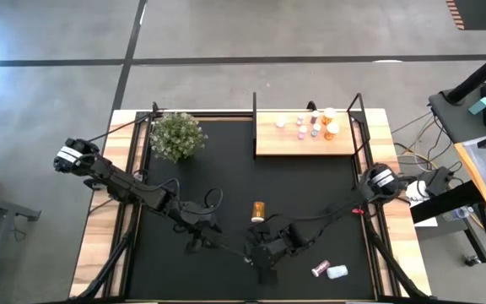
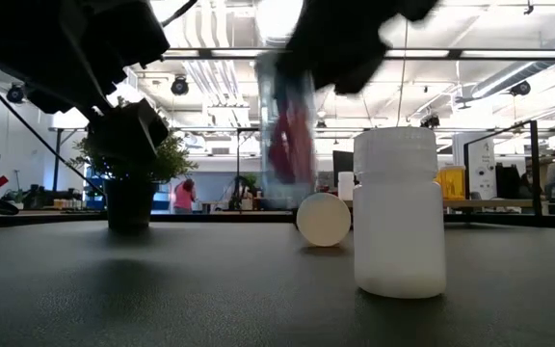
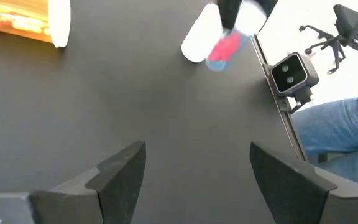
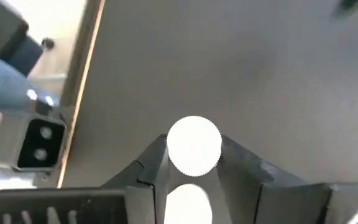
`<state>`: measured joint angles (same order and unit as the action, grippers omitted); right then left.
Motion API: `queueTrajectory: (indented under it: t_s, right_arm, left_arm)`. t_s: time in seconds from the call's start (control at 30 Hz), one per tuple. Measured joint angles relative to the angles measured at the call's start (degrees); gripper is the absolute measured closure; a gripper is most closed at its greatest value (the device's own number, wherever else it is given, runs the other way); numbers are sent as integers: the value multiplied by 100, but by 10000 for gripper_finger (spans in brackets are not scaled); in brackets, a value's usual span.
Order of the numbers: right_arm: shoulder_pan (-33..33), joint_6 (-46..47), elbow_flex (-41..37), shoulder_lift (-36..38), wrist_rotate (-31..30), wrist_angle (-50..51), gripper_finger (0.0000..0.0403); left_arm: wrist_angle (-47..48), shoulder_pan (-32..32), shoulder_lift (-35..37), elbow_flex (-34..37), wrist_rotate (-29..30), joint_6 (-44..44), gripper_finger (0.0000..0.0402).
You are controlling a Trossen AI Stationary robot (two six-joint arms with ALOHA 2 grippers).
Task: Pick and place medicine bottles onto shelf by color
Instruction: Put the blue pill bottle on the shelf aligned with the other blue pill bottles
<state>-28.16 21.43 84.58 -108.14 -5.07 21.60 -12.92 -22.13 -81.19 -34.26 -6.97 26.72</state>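
The right gripper (image 4: 191, 167), near the table's 6 o'clock edge, clamps a white-capped bottle (image 4: 194, 144), apparently pink. The left gripper (image 3: 191, 168) hovers beside it, jaws wide. An orange bottle (image 1: 258, 209) lies mid-table; the shelf (image 1: 268, 139) sits at 1 o'clock.

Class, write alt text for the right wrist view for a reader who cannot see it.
The right gripper clamps a small bottle with a round white ribbed cap between its dark fingers, above a black table mat. A grey camera sits at the table's wooden edge.
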Motion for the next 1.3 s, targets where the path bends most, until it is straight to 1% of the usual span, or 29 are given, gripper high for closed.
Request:
queueTrajectory:
  t_s: [0.07, 0.17, 0.27, 0.4, 0.47, 0.53, 0.63, 0.7, 0.77, 0.87, 0.93, 1.1, 1.3]
  right_arm:
    - [48, -154, 1, 246, -237, 235, 298]
    - [150, -249, -49, 659, -852, 894, 298]
    - [287, -126, -242, 1188, -1457, 1710, 298]
    - [498, 342, -923, 2065, -2089, 2241, 298]
    - [614, 762, -1416, 2603, -2368, 2247, 298]
    - [734, 1392, -1938, 3182, -2795, 2264, 298]
    - [916, 2678, -2675, 3970, -3431, 2286, 298]
    - [1020, 3558, -3077, 4386, -3700, 2317, 298]
    - [1147, 4074, -3385, 4700, -3891, 2375, 298]
    - [1433, 4380, -3720, 4977, -4056, 2507, 298]
    - [1669, 4518, -3880, 5077, -4054, 2616, 298]
    - [2400, 4563, -4028, 5121, -4027, 3010, 298]
    - [3237, 4326, -4028, 5039, -3938, 2990, 298]
  left_arm:
    - [-22, 4, 0, 2, 65, 0, 130]
    - [-68, 4, 0, 2, 165, 4, 130]
    - [-142, 4, 0, 2, 280, 4, 130]
    - [-163, 4, 0, 2, 340, 6, 130]
    - [-177, 12, 0, 2, 379, 7, 130]
    - [-180, 17, 0, 2, 421, 7, 130]
    - [-219, 49, 0, 2, 592, 7, 130]
    - [-292, 99, 0, 2, 812, 0, 130]
    - [-401, 163, 0, 2, 1070, -1, 130]
    - [-533, 299, 0, 2, 1435, -3, 130]
    - [-721, 423, 0, 2, 1513, -2, 130]
    - [-1238, 721, 0, 2, 1572, -4, 130]
    - [-1635, 1126, 0, 2, 1651, -3, 130]
